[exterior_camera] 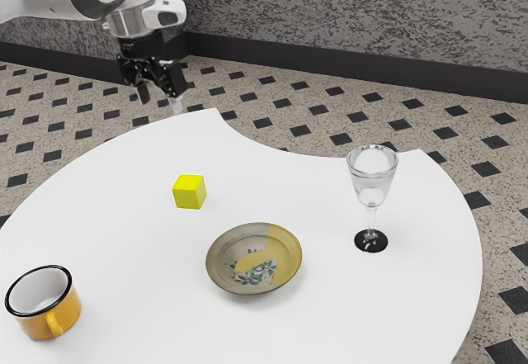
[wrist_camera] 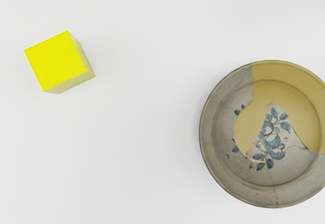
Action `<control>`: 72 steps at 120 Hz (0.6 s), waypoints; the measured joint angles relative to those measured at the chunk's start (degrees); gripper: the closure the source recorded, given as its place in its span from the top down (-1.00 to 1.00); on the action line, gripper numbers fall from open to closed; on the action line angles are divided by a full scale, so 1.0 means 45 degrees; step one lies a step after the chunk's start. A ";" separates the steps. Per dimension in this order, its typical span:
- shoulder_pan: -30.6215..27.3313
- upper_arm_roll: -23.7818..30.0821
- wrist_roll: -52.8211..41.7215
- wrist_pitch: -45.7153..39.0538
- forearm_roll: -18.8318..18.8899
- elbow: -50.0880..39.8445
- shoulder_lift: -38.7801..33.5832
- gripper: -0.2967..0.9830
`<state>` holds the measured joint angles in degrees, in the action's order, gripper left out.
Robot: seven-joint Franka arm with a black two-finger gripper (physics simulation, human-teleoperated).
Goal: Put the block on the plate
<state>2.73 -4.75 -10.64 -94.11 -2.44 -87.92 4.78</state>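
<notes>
Our gripper (exterior_camera: 160,101) hung well apart from the painted plate (exterior_camera: 254,258), its fingers spread and empty. The yellow cube (exterior_camera: 189,192) sat on the white table (exterior_camera: 140,298), near the plate but not touching it. We judged the whole job undone: reaching, grasping, carrying and setting down all remained.

We have room on every side of the block (exterior_camera: 189,192), with a strip of bare worktop (exterior_camera: 148,257) between it and the low plate (exterior_camera: 254,286). Toward the exterior view's right, the tall glass (exterior_camera: 372,184) would block a low pass beside the plate; toward its left, the mug (exterior_camera: 37,321) is our obstacle, well apart from both.
</notes>
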 joint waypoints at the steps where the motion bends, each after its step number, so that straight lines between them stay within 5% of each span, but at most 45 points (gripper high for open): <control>1: 0.0000 0.0000 -0.0002 -0.0009 0.0000 0.0000 0.0000 0.54; 52: 0.0021 -0.0038 -0.0082 -0.0085 -0.0012 -0.0065 0.0249 0.54; 72: -0.0075 -0.1697 0.0433 -0.0221 -0.0716 0.0039 0.1220 0.53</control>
<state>2.39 -12.38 -8.69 -95.11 -5.66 -87.74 10.27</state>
